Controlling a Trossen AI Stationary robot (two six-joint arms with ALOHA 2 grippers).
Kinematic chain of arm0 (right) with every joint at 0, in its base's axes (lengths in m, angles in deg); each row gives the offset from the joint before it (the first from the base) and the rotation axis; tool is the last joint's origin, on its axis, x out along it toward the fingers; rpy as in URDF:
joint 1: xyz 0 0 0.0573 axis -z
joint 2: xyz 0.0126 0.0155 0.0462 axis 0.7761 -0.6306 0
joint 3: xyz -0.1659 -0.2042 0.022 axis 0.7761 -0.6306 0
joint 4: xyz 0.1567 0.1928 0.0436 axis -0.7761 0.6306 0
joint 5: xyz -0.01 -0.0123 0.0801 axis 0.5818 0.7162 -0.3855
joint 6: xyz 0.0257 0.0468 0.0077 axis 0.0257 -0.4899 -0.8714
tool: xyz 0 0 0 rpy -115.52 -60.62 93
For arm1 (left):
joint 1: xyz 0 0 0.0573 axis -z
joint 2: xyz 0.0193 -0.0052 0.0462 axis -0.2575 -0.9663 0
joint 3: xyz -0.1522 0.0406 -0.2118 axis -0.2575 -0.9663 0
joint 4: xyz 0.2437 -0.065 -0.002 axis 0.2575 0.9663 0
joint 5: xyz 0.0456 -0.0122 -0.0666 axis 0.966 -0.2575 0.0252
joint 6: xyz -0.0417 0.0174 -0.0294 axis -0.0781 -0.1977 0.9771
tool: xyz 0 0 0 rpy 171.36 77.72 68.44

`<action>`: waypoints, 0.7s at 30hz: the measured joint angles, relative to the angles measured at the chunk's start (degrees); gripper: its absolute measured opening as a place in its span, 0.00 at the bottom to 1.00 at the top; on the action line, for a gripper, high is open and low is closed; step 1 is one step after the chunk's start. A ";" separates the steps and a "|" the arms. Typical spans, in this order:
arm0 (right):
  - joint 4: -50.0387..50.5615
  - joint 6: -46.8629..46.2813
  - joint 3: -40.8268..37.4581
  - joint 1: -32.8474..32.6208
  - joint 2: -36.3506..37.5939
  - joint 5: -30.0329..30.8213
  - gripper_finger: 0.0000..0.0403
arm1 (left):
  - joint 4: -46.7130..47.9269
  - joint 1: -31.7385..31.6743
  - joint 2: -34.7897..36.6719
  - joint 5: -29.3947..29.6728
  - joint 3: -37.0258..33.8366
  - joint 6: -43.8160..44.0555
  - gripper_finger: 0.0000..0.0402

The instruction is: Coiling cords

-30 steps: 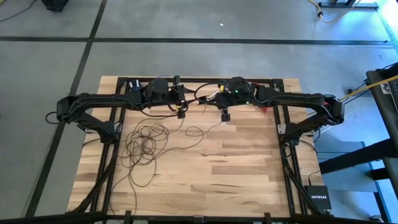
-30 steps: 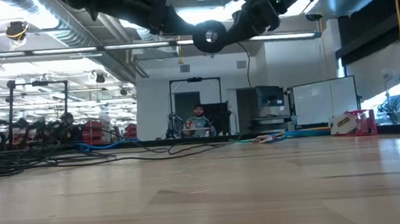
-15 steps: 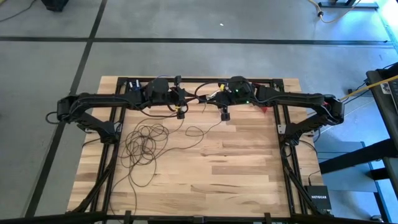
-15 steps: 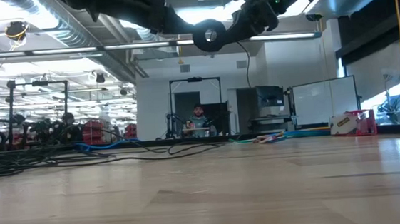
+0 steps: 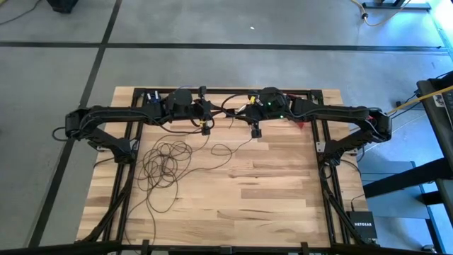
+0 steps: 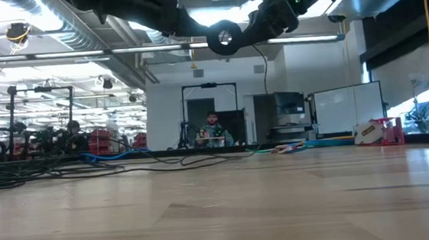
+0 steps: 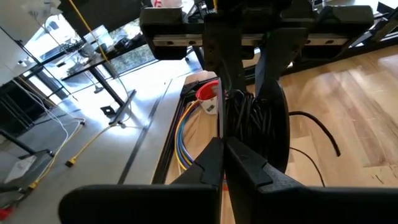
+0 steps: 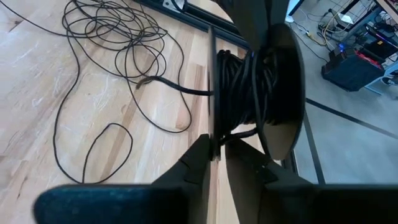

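A black round spool (image 6: 225, 36) hangs in the air over the table's far middle. Dark cord is wound on its core (image 7: 249, 118). My two grippers face each other across it. My left gripper (image 7: 222, 163) comes from the table's left and is shut on one flange. My right gripper (image 8: 215, 154) comes from the right, its fingers close about the other flange. The rest of the cord lies in loose loops (image 5: 166, 163) on the wood at the left. One strand (image 8: 177, 88) runs from the loops up to the spool. My left gripper pinches the rim of the spool's far flange (image 7: 219, 127) between its two fingers. The fingers come nearly level from the table's left. The spool is lifted clear, its flanges upright. My right gripper has the rim of the near flange (image 8: 213, 124) between its two fingers, slanting down from the table's right. A sliver of light shows beside the rim, so I cannot tell whether both fingers touch it.
A black frame rail (image 5: 226, 91) runs along the far edge, with coloured wires (image 7: 183, 134) beside it. A small black box (image 5: 363, 225) sits off the table's near right corner. Bare wood (image 5: 283, 191) fills the middle and right. A person (image 6: 213, 128) sits far back in the room.
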 joint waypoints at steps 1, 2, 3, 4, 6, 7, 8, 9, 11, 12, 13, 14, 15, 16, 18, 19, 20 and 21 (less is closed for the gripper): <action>0.00 -0.02 0.00 0.00 0.00 0.00 0.14 | 0.00 0.00 0.00 0.00 0.00 -0.22 0.01; 0.02 -0.06 0.00 -0.02 0.00 0.00 0.14 | 0.00 0.00 0.00 0.00 0.00 -0.22 0.00; 0.00 -0.37 0.00 -0.02 0.00 0.01 0.14 | 0.00 0.00 0.00 0.00 0.00 -0.19 0.00; -0.11 -1.15 0.00 -0.04 0.00 0.00 0.14 | 0.02 0.00 0.00 0.00 0.00 -0.15 0.01; -0.45 -2.01 0.00 -0.02 0.00 0.01 0.14 | 0.04 0.00 0.00 0.03 0.00 -0.19 0.00; -0.60 -2.23 0.00 0.01 0.00 0.08 0.14 | 0.04 0.00 0.00 0.05 0.00 -0.21 0.00; -0.66 -2.37 0.00 0.02 0.16 0.53 0.14 | 0.07 0.00 0.00 0.08 0.00 -0.21 0.00; -0.72 -2.44 0.00 -0.01 0.41 1.54 0.14 | 0.07 0.00 0.00 0.21 0.00 -0.21 0.00; -0.98 -2.54 0.00 -0.04 1.48 2.88 0.14 | -0.02 -0.01 0.01 0.37 0.03 -0.19 0.00; -1.09 -2.56 0.00 -0.04 2.12 3.28 0.14 | -0.04 -0.03 0.04 0.46 0.04 -0.19 0.00; -1.01 -2.56 0.05 -0.04 2.84 3.70 0.14 | -0.02 -0.05 0.04 0.46 0.04 -0.19 0.00; -0.24 -2.61 0.54 -0.04 3.41 4.05 0.14 | 0.04 -0.07 0.04 0.46 0.04 -0.19 0.00; 0.50 -2.83 1.10 -0.04 3.96 4.21 0.14 | 0.25 -0.07 0.04 0.54 0.04 -0.19 0.00; 1.50 -3.15 1.75 -0.04 4.44 4.21 0.14 | 0.32 -0.04 0.02 0.56 0.04 -0.19 0.00; 3.12 -4.31 2.97 -0.04 5.09 4.09 0.16 | 0.28 0.02 0.01 0.83 0.04 -0.19 0.00; 3.81 -4.55 3.47 -0.04 5.16 4.07 0.17 | 0.26 0.02 0.01 0.87 0.04 -0.19 0.00; 4.59 -4.57 3.90 -0.04 5.16 4.11 0.19 | 0.25 0.02 0.01 0.88 0.04 -0.19 0.00; 5.33 -4.57 4.07 -0.04 5.14 4.13 0.22 | 0.34 0.00 0.00 0.92 0.04 -0.19 0.00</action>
